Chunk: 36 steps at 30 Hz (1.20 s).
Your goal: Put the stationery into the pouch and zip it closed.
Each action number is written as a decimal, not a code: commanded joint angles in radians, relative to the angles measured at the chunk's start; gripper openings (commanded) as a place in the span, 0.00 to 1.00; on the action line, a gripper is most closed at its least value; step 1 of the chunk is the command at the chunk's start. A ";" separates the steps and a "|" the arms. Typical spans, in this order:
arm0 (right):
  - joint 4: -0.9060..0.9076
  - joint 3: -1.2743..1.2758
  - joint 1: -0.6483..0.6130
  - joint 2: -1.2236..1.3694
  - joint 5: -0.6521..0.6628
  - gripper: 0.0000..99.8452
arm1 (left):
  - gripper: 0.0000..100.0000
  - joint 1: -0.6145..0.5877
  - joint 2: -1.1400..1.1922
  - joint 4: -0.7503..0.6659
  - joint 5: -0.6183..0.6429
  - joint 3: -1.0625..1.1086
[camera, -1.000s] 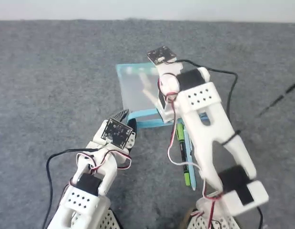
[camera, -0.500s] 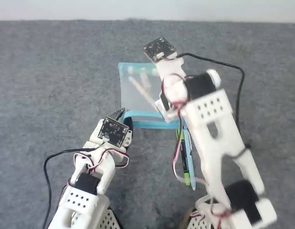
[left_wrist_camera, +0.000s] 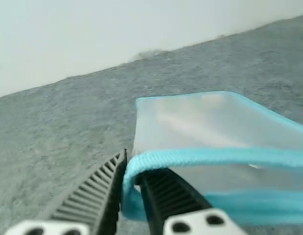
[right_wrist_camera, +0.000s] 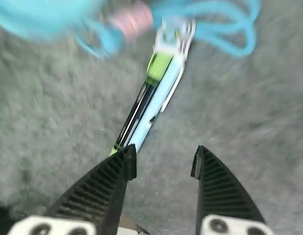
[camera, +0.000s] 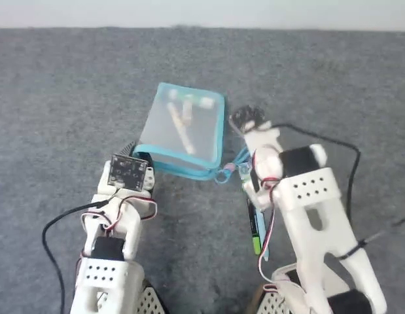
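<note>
High view: pouch (camera: 182,134) farther left (askew)

Right arm (camera: 313,203) has pulled back off the pouch (camera: 182,134). The right gripper (right_wrist_camera: 163,157) now hangs jaws apart over the pens (right_wrist_camera: 150,100), near the pouch's zipper corner. The pouch has been dragged left and rotated and now lies skewed, top uncovered, with the blue cord (camera: 231,171) trailing from its near right corner. The left arm (camera: 117,222) has shifted left with it, and the left gripper (left_wrist_camera: 133,171), pinching the pouch's blue edge, ends up further left.
</note>
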 commanded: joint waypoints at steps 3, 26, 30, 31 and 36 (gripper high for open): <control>-0.179 0.199 0.012 -0.047 0.014 0.18 | 0.01 -0.029 0.003 -0.037 -0.002 -0.022; -0.464 0.482 0.013 -0.045 0.012 0.18 | 0.01 -0.026 0.005 -0.035 -0.002 -0.012; -0.475 0.480 0.013 -0.007 0.012 0.18 | 0.01 -0.026 0.005 -0.034 -0.002 -0.012; -0.489 0.479 0.012 0.019 0.012 0.18 | 0.01 -0.026 0.005 -0.034 -0.002 -0.012; -0.504 0.408 0.025 0.179 0.008 0.15 | 0.01 -0.026 0.005 -0.034 -0.002 -0.012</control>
